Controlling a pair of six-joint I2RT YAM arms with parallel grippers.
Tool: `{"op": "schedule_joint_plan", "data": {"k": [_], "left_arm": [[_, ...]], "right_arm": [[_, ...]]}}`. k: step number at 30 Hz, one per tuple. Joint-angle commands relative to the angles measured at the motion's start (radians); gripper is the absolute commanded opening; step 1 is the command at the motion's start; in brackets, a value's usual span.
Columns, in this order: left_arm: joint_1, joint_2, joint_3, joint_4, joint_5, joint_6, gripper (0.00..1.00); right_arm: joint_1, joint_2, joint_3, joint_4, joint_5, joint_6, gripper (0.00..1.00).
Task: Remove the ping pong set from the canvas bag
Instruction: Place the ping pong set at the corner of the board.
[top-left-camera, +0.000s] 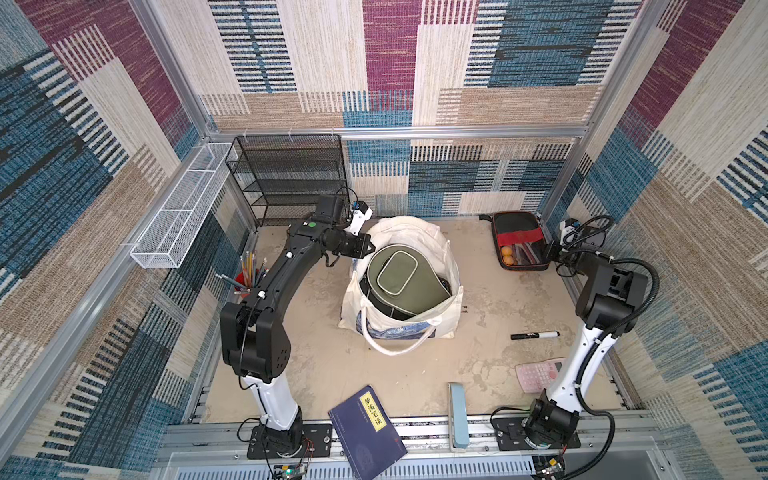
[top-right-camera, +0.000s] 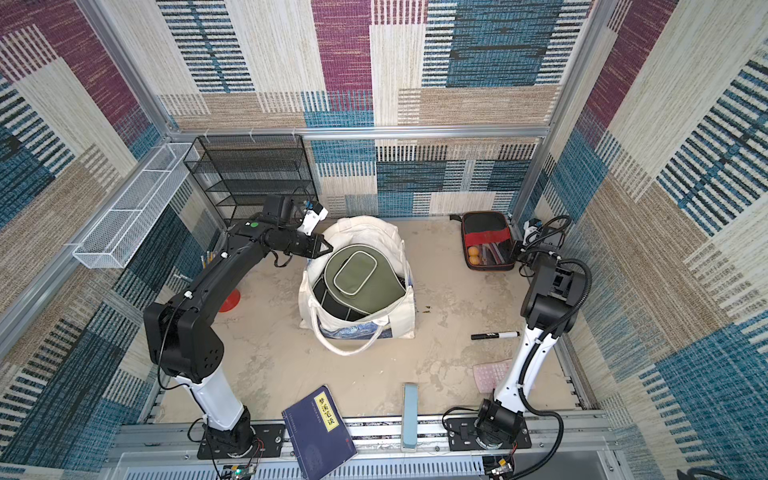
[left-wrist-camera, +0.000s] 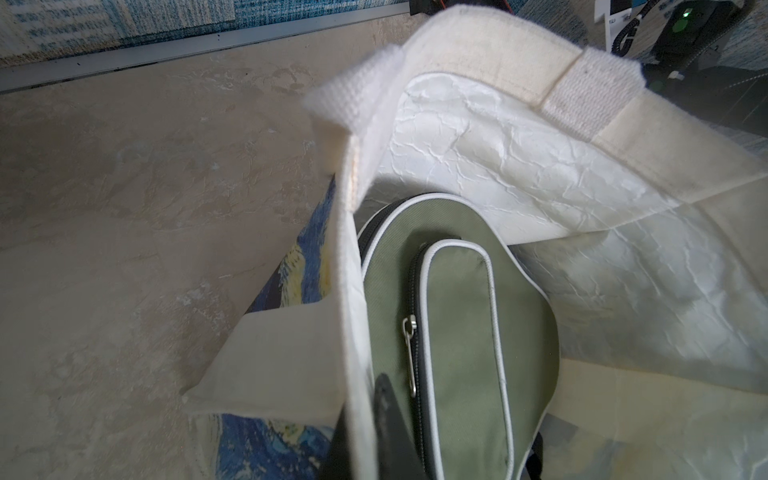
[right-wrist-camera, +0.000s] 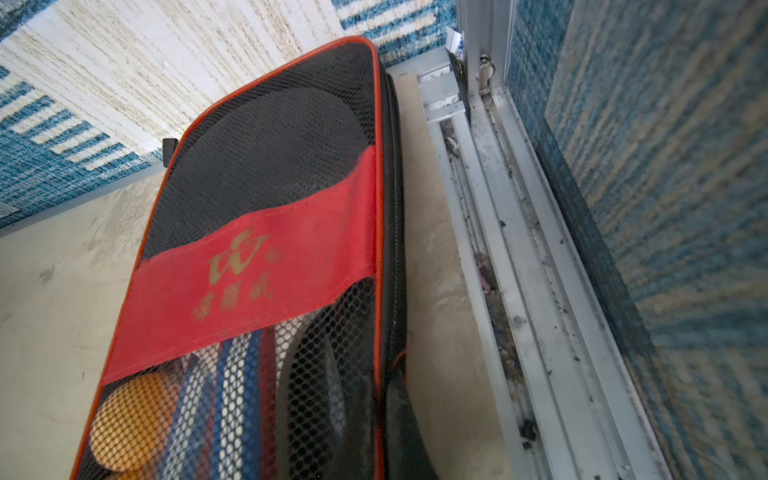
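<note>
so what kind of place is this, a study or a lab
Most likely a robot test booth dressed as a desk: aluminium frame with patterned walls, left arm and right arm bolted to a front rail, props like a mesh shelf and book.

Open tabletop (top-left-camera: 478, 253) between canvas bag (top-left-camera: 415, 226) and black case (top-left-camera: 519, 237); olive cover (top-left-camera: 409, 282) across the bag mouth.

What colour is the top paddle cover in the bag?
Olive green cover, white trim; best in left wrist view.

The canvas bag (left-wrist-camera: 478, 62) is rough woven cloth, crinkled and perhaps papery inside. The olive cover (left-wrist-camera: 457, 353) is matt fabric, and the black case (right-wrist-camera: 270, 145) is open mesh.
</note>
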Motion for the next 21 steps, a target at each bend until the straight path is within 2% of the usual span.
{"op": "schedule_joint_plan", "data": {"k": [1, 2, 3, 7, 13, 17, 21], "left_arm": [[0.0, -0.003, 0.006, -0.027, 0.015, 0.01, 0.0], [-0.001, -0.003, 0.006, -0.028, 0.017, 0.009, 0.0], [-0.001, 0.0, 0.009, -0.027, 0.019, 0.005, 0.0], [-0.001, -0.004, 0.004, -0.027, 0.024, 0.0, 0.0], [-0.001, -0.033, 0.004, -0.036, 0.004, 0.003, 0.0], [-0.001, -0.061, 0.005, -0.037, -0.019, 0.004, 0.0], [-0.002, -0.072, 0.028, -0.035, -0.02, -0.001, 0.0]], "right_arm": [[-0.001, 0.0, 0.024, -0.047, -0.007, -0.041, 0.46], [-0.002, -0.013, 0.019, -0.048, 0.005, -0.041, 0.76], [-0.002, -0.034, 0.003, -0.039, 0.02, -0.039, 0.99], [-0.001, -0.157, -0.088, 0.018, 0.054, -0.02, 0.99], [0.039, -0.454, -0.333, 0.125, 0.027, 0.017, 0.99], [0.156, -0.674, -0.506, 0.149, 0.018, 0.008, 0.99], [0.333, -0.872, -0.614, 0.131, -0.006, 0.012, 0.99]]}}
